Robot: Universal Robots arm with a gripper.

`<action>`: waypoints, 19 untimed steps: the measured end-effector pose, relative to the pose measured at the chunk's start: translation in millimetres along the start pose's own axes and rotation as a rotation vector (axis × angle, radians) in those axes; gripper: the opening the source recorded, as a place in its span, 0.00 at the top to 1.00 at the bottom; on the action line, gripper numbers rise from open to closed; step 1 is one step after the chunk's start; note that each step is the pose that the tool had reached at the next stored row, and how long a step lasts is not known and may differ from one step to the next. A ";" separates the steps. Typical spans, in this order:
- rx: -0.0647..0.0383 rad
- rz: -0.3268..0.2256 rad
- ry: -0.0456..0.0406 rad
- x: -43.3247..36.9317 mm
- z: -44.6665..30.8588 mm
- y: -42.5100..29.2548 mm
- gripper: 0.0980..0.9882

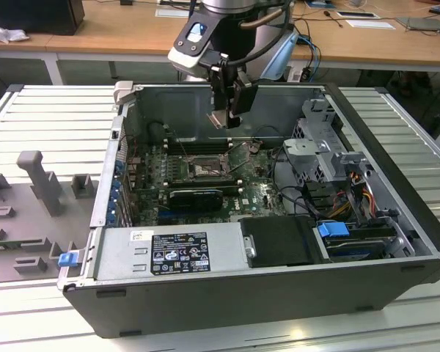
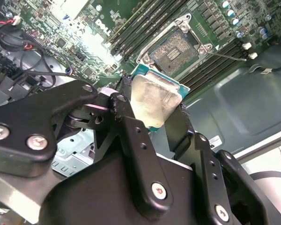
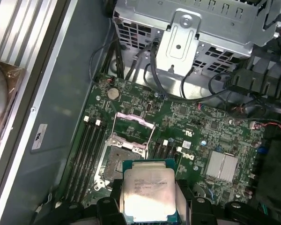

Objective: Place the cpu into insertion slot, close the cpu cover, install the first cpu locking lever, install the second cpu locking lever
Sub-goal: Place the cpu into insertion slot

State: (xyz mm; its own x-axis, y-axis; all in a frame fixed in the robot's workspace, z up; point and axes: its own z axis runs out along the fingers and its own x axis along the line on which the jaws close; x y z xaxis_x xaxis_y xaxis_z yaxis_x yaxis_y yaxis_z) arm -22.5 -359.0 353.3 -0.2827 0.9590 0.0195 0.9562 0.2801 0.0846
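An open computer case lies on its side across the middle of the slatted metal desk, with a green motherboard on its floor. Inside the case's far wall hangs the gripper, its black fingers clenched on opposite edges of the cpu, which is held in the air, clear of the board. Beneath it lies the insertion slot, uncovered, its contact field exposed. The cpu cover stands tilted up from the slot's edge. In the first wrist view the cpu sits metal top up between the fingers.
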 end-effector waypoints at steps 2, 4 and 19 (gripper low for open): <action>0.000 0.016 -0.0013 0.0 0.1 0.0 0.52; -0.001 0.034 -0.0028 0.0 0.3 0.0 0.52; -0.003 0.161 -0.0137 0.0 0.8 -0.1 0.52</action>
State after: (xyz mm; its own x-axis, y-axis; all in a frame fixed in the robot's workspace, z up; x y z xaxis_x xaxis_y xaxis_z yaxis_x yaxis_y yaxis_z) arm -22.5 -359.0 352.5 -0.1243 0.9921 0.0195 0.9889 0.1222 0.0846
